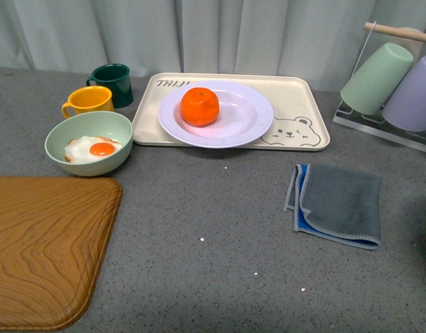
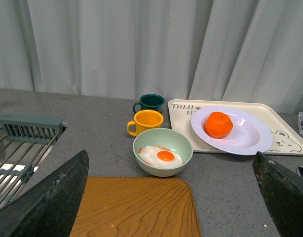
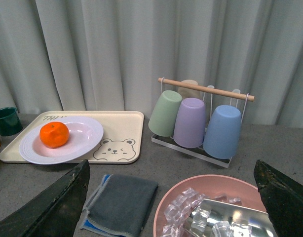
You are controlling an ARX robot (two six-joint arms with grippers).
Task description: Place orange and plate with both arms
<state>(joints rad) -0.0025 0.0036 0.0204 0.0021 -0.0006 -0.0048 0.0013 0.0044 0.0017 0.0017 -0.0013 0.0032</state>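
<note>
Already the orange sits inside the plate, left of the plate's centre, and the plate rests on the cream bear tray, leaving much of the tray's printed lettering in view. That stacking suggests the two task items have reached their place, fruit resting within the low rim. Just beside the tray's left edge stand a yellow mug and a dark green mug, with a pale green bowl holding a fried egg in front of them. Nearer, a grey cloth lies on the surface.

The left end effector and right end effector both stand wide apart, gripping nothing, well away from the tray; only dark finger edges show at the frame sides. The pink bowl below the right wrist is cut off.
</note>
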